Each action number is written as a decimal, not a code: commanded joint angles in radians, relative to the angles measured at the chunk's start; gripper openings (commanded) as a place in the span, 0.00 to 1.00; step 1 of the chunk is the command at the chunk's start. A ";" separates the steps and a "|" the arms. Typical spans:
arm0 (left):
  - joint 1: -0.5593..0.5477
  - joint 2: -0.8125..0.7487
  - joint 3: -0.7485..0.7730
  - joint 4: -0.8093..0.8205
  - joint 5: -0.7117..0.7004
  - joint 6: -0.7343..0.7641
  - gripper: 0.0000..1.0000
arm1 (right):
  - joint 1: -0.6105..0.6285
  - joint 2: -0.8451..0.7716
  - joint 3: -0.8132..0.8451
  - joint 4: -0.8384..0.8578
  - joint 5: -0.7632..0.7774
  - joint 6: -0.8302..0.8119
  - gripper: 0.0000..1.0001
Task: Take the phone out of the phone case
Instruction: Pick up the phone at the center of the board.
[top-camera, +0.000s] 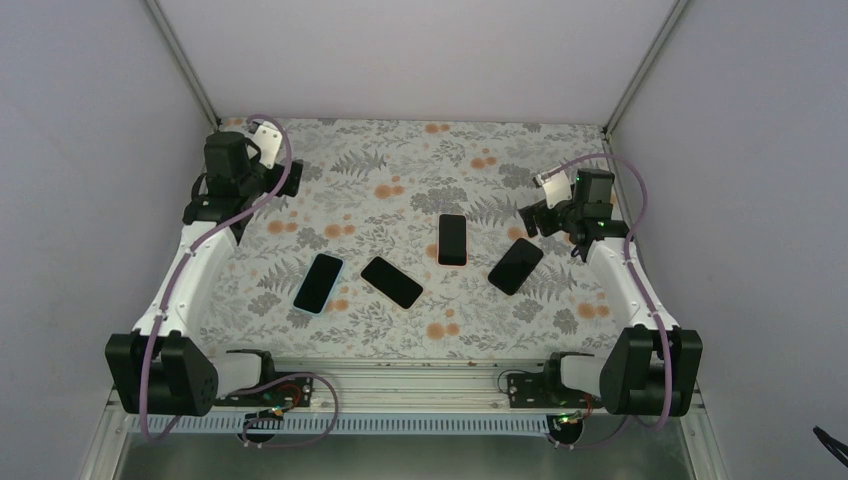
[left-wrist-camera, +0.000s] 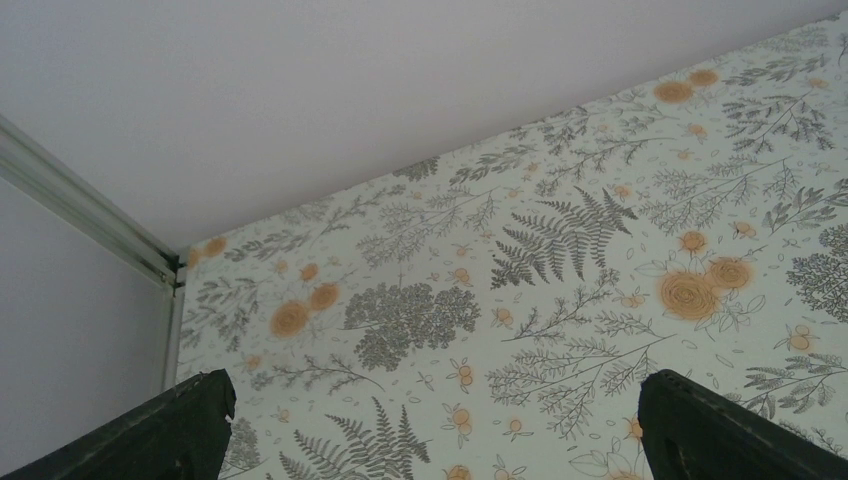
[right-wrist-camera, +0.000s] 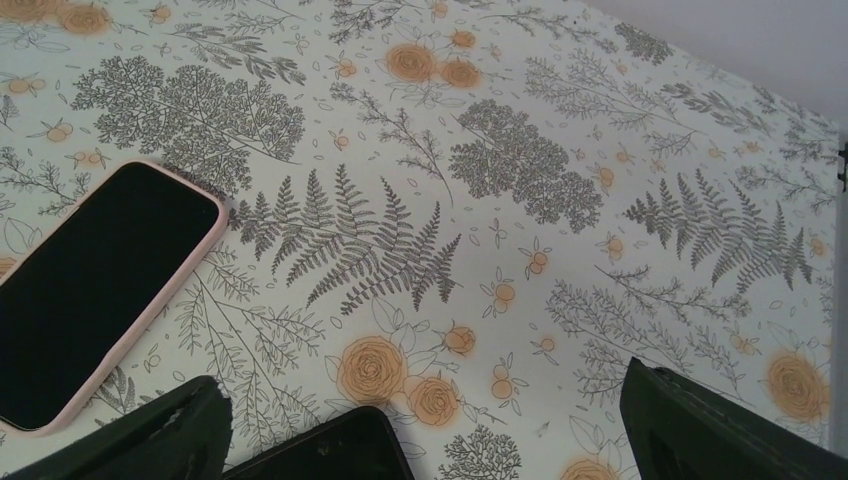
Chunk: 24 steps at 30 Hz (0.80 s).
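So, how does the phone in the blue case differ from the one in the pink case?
The blue-cased phone has a blue rim; the pink-cased phone has a pink one. The blue-cased phone lies tilted at the far left; the pink-cased phone lies straight, farther back. Both lie flat, dark screens up.

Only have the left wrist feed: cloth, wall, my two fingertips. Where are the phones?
Observer: Top view shows four lying in a loose row nearer the bases, none close to the left gripper.
Operator: Any cased?
Observer: The leftmost phone has a light blue rim; the third phone from the left sits in a pink case.
Operator: Right side?
Observer: The right gripper is open and empty, just past the far end of the rightmost phone.
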 joint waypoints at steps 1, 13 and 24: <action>-0.001 -0.031 -0.001 -0.003 0.013 0.015 1.00 | -0.008 0.000 0.049 -0.031 -0.012 -0.032 1.00; -0.001 -0.036 -0.034 0.016 0.041 0.039 1.00 | 0.224 0.132 0.052 -0.324 0.104 -0.275 0.06; -0.001 -0.030 -0.054 0.025 0.026 0.044 1.00 | 0.364 0.359 0.057 -0.259 0.133 -0.231 0.04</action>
